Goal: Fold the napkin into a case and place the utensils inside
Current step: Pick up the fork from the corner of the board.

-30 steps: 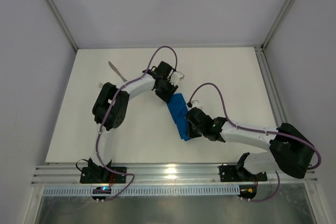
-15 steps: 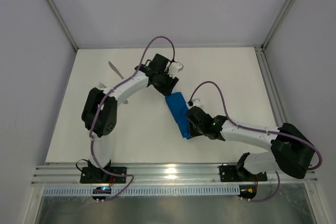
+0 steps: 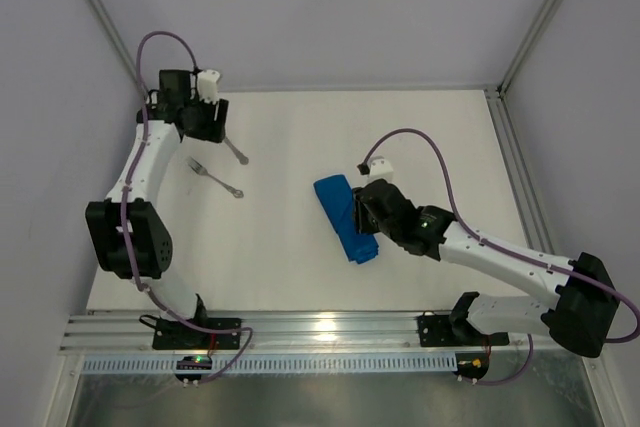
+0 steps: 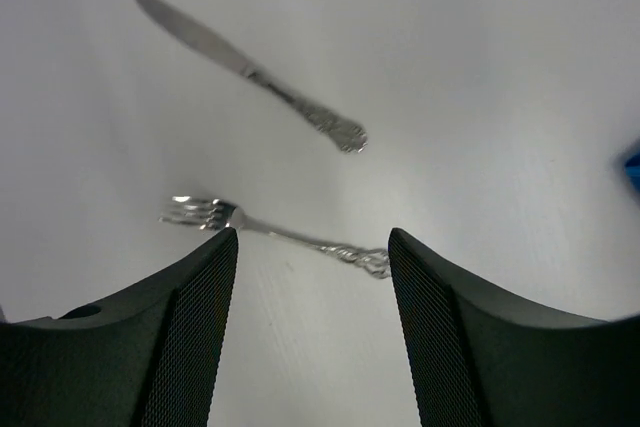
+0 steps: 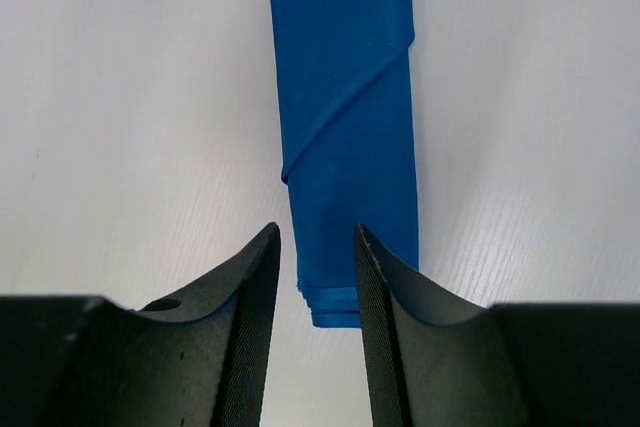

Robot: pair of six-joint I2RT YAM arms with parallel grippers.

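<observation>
Blue case (image 5: 350, 97) below right claw (image 5: 316, 239)

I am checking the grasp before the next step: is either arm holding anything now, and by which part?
Nothing is held. The left gripper, jaws open, hangs near the fork and knife; the right gripper, jaws apart, hangs over the case.

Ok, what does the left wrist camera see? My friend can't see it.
A silver knife and a silver fork lie apart on a white table, the knife farther away. The open left gripper frames the bottom edge, holding nothing.
</observation>
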